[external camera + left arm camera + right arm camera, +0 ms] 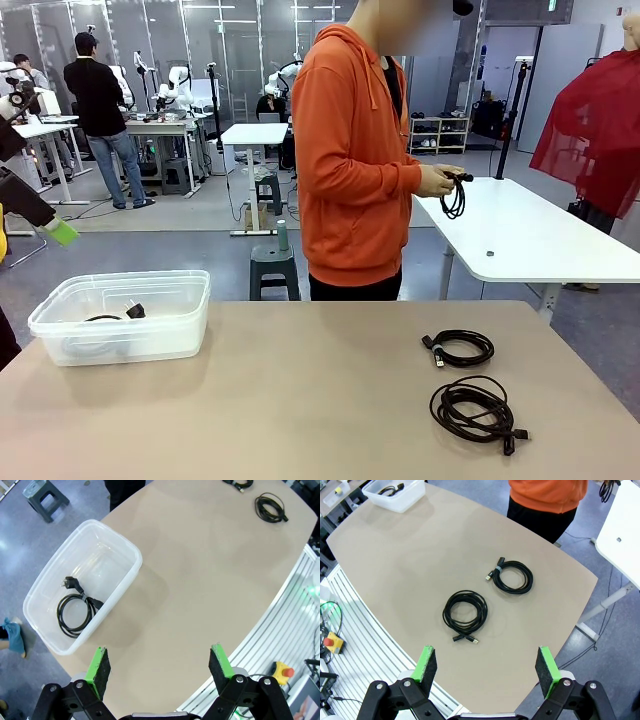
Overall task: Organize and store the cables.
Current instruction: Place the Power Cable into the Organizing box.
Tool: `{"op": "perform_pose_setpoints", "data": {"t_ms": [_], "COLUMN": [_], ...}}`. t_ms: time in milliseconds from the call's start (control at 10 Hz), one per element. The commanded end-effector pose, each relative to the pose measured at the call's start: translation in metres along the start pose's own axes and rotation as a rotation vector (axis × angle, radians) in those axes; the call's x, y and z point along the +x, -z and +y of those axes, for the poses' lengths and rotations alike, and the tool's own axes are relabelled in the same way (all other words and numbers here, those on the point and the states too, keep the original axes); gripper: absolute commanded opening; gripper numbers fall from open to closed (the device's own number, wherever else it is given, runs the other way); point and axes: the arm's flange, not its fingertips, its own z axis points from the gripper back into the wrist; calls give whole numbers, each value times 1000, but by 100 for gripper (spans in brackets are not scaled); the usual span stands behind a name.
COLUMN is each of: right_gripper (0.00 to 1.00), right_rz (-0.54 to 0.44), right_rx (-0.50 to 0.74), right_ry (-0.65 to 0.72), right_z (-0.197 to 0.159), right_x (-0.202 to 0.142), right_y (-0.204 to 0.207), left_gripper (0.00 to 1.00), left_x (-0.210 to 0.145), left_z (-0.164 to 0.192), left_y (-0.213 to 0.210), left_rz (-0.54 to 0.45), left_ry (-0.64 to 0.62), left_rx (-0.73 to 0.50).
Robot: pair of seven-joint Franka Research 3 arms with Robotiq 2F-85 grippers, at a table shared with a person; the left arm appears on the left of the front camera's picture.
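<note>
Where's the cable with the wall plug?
The plug cable lies coiled inside the clear bin at the table's left side in the front view.

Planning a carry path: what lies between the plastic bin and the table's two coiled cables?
Nothing: the front view shows bare tabletop from bin to farther cable and nearer cable.

Floor [150, 250]: grey, smooth, faintly glossy.
Beige table [300, 400]: foreground, rounded edge.
White table [530, 240]: right, behind it.
Smaller white table [255, 133]: mid-room.
Grey stool [274, 258]: nearer, in front of that.
Glass partitions [150, 40]: rear wall.
Low shelf rack [440, 130]: far back, possibly holding shoes.
</note>
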Motion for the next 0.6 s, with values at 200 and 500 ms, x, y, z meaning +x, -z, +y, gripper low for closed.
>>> {"op": "perform_pose_setpoints", "data": {"t_ms": [200,500], "right_gripper": [100,100], "right_rz": [-7,-7], "right_rx": [1,1], "right_ry": [-4,-4], "right_z": [1,1], "right_x": [0,0], "right_y": [0,0], "left_gripper": [100,100], "left_x": [-3,-3], "left_z": [-3,-3], "left_y": [0,0], "left_rz": [-3,-3], "left_ry": [-6,-6], "left_rx": [-2,-2]}}
